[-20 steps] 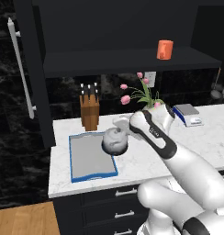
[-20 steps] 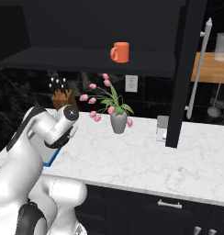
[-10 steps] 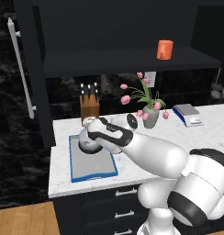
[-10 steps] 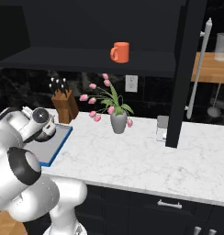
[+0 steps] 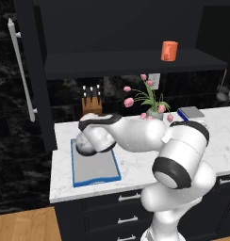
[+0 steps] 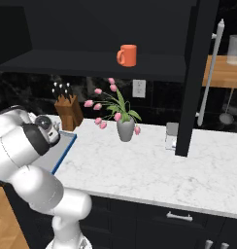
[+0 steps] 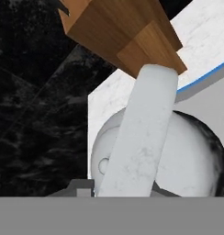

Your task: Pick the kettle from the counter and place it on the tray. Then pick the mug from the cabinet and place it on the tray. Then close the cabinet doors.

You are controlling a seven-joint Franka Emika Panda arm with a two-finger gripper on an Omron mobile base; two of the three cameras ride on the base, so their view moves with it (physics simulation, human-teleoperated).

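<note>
The grey kettle (image 5: 85,146) hangs at the far end of the blue-rimmed tray (image 5: 97,179), and I cannot tell whether it touches it. My gripper (image 5: 91,137) is shut on its arched handle (image 7: 140,133), with the kettle body (image 7: 192,156) just beneath in the hand view. The tray's rim (image 7: 202,80) shows beside it. The orange-red mug (image 5: 169,51) stands on the shelf of the open cabinet (image 5: 126,64), also in the right base view as the mug (image 6: 126,55). The cabinet doors stand open, one at the left (image 5: 36,75), one at the right (image 6: 193,78).
A wooden knife block (image 5: 92,105) stands right behind the tray, close to the kettle (image 7: 123,32). A grey vase of pink tulips (image 6: 124,129) sits mid-counter (image 6: 154,170). A flat grey object (image 5: 192,113) lies at the back right. It lies by the right door.
The arm has swung left, carrying the kettle from the tray's right edge to the tray's far end. The grip has stayed the same.
</note>
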